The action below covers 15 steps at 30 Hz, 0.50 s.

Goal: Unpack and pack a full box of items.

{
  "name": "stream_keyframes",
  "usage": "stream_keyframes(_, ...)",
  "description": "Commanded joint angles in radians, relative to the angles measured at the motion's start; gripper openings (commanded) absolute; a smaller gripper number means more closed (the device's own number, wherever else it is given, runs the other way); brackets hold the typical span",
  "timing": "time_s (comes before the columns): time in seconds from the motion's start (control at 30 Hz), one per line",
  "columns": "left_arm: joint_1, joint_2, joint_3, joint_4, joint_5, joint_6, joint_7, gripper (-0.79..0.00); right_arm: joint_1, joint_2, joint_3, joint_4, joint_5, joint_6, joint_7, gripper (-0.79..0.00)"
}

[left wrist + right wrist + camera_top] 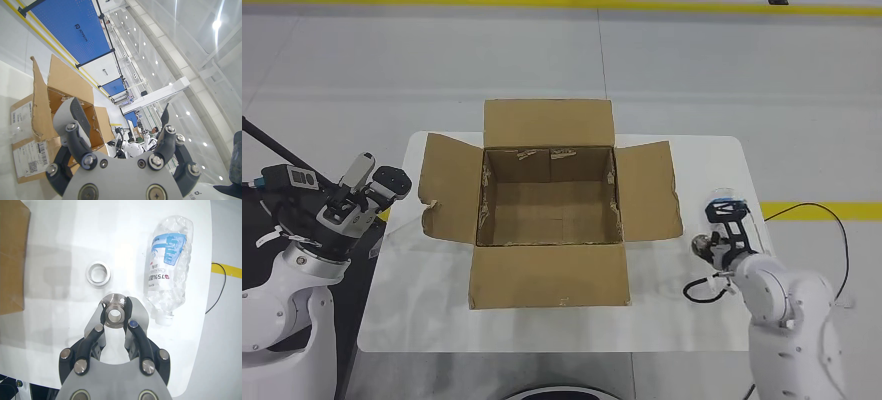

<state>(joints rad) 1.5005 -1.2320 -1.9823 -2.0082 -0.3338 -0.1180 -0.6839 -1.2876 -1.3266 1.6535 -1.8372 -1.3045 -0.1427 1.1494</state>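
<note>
open cardboard box [550, 205] at the middle of the white table [682, 320], all four flaps folded outward, most likely so that both arms can get in from above; its bare brown floor is on show. from where i stand, the goods lie out on the table to the robot's right of the box: a silver ring [98, 273], and beside it a clear plastic bottle [168, 272] on its side, near the table's edge.

right gripper [115, 310]: fingers pinching a flanged metal fitting [113, 300]. the fitting's bore faces up, its hub sits squarely between the two pads, and its flange juts out past the fingertips. it hangs just short of the ring and apart from the bottle. whether it touches the table cannot be told. the grip across the hub looks chosen to keep the part level, either for setting down or for lifting.

left gripper [121, 109]: fingers spread wide, nothing between them, held off the table's left side and tipped upward, with the box well apart from it. this reads as a parked pose, out of the other arm's way.
</note>
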Motion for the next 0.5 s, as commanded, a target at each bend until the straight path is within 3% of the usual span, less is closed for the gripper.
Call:
stream_keyframes(0.0,0.000,0.000,0.000,0.000,0.000,0.000,0.000,0.000,0.006,0.002,-0.006,0.020,-0.005,0.001,0.007,-0.785)
stream_keyframes(0.43,0.000,0.000,0.000,0.000,0.000,0.000,0.000,0.000,0.043,0.011,-0.052,0.105,-0.014,0.013,0.034,-0.785)
stream_keyframes(0.47,0.000,0.000,0.000,0.000,0.000,0.000,0.000,0.000,0.047,0.011,-0.054,0.109,-0.013,0.014,0.035,-0.745)
